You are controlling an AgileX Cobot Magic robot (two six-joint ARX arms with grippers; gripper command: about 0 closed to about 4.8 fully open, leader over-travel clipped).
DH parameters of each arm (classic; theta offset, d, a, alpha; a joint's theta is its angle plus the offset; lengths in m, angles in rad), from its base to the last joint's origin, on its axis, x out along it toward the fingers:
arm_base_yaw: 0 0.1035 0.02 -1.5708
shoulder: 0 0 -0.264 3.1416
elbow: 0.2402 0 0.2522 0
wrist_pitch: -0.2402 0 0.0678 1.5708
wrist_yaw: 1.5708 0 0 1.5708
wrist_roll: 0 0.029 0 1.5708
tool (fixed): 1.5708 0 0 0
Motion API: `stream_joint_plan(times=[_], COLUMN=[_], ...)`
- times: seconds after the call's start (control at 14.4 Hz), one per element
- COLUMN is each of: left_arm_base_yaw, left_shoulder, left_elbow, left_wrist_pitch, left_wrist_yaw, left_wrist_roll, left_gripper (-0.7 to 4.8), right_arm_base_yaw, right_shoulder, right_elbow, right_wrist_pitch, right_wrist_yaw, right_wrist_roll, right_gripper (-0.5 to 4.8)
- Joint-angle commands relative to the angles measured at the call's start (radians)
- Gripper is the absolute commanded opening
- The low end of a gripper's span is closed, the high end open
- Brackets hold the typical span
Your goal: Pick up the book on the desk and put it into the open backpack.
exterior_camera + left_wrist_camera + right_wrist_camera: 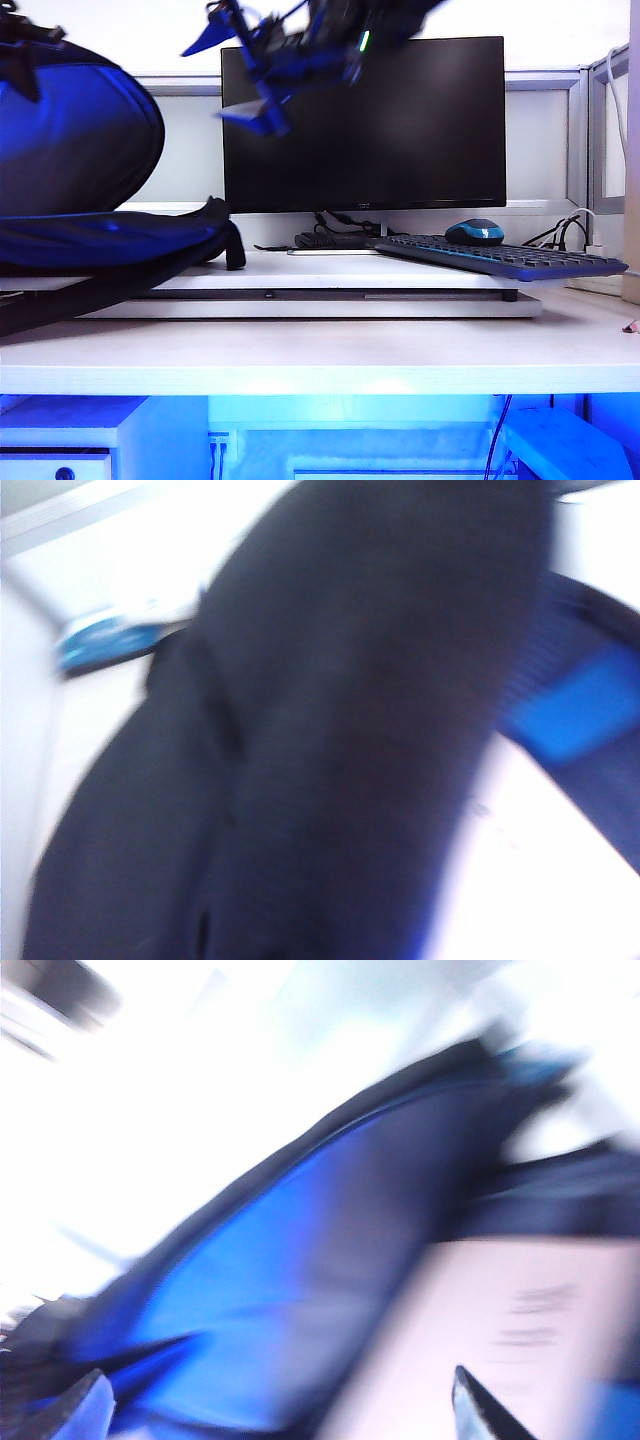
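We see a wide desk (330,355) with a pale, whitish top and a thick front edge. On it lies a flat white riser (400,285), and on the riser stand a black monitor (400,130), a dark keyboard (500,257) set slightly tilted, and a blue and black mouse (475,232) just behind the keyboard. Behind them we see a grey partition wall with a metal frame. Under the desk the light is strongly blue.

The backpack (75,170) takes the left part of the riser. It is soft black fabric with bright blue lining, its upper flap raised like a rounded dome, its lower part flat.

The right gripper (250,65) hangs high in front of the monitor's upper left corner, blurred; its jaws stand wide apart and hold nothing. In the right wrist view the pale pinkish book (500,1350), with small dark markings, lies against the blue lining (250,1290) inside the backpack, between the two fingertips (480,1410) in the picture.

The left gripper is partly visible above the backpack; the left wrist view shows only blurred black fabric (350,730). Its jaws are closed on the backpack's black fabric.
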Motion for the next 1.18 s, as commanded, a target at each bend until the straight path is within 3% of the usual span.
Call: stream_joint_plan(times=[0.07,0.21,0.28,0.35,0.42,0.77,0.97,1.18], left_arm_base_yaw=[-0.084,-0.113,-0.114,-0.114,-0.114,-0.114,-0.134,-0.160], left_shoulder=[-0.026,-0.026,-0.026,-0.026,-0.026,-0.027,-0.029,-0.030], left_elbow=[0.014,0.014,0.014,0.014,0.013,0.014,0.014,0.015], left_wrist_pitch=[0.051,-0.024,-0.071,-0.152,-0.209,-0.229,-0.260,-0.295], left_wrist_yaw=[0.080,0.092,0.111,0.113,0.083,0.081,0.085,0.171], left_wrist_roll=[0.102,0.113,0.116,0.116,0.115,0.115,0.115,0.111], left_gripper=[-0.06,0.23,1.53,4.41,4.79,4.79,4.79,4.79], right_arm_base_yaw=[-0.019,-0.034,-0.043,-0.047,-0.051,-0.050,-0.064,-0.087], right_shoulder=[-0.076,-0.112,-0.124,-0.136,-0.138,-0.138,-0.145,-0.152], right_elbow=[0.016,0.016,0.016,0.016,0.016,0.016,0.027,0.027], right_wrist_pitch=[-0.233,-0.254,-0.267,-0.287,-0.291,-0.343,-0.346,-0.346], right_wrist_yaw=[0.105,0.103,0.107,0.120,0.121,0.132,0.200,0.214], right_wrist_roll=[-0.251,-0.269,-0.277,-0.283,-0.287,-0.316,-0.381,-0.388], right_gripper=[4.36,4.35,4.35,4.35,4.35,4.31,4.31,4.31])
